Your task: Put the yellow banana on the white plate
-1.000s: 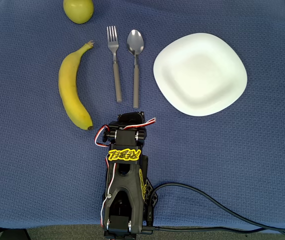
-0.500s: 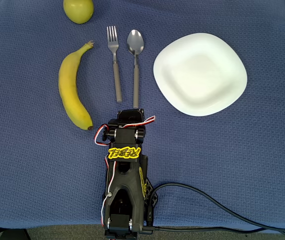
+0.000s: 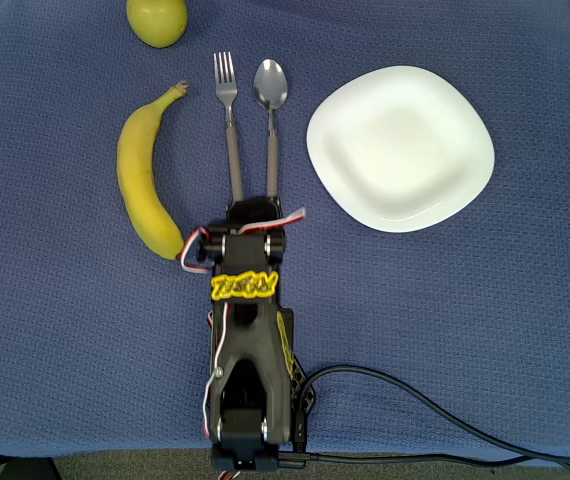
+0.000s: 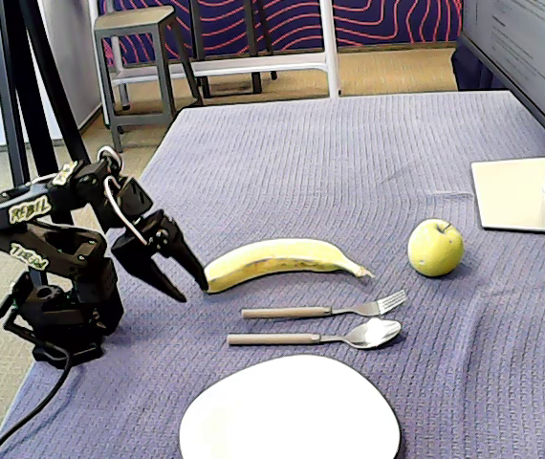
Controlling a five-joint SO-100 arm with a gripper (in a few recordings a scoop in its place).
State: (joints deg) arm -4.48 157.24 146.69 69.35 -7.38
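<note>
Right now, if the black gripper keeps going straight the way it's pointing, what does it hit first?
Probably the handle ends of the fork and spoon, or the cloth by them: the open gripper aims there in the overhead view. In the fixed view, the banana's end looks close, so depth is uncertain.

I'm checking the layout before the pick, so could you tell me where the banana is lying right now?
In the overhead view the yellow banana lies left of the fork, below the round yellow-green fruit, with its lower end beside the tool.

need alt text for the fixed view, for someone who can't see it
A black robot arm's open claw hangs beside the blunt end of a yellow banana lying on a blue-grey tablecloth. Nearer the camera lie a fork, a spoon and a bare white plate; a yellow-green apple sits at right.
</note>
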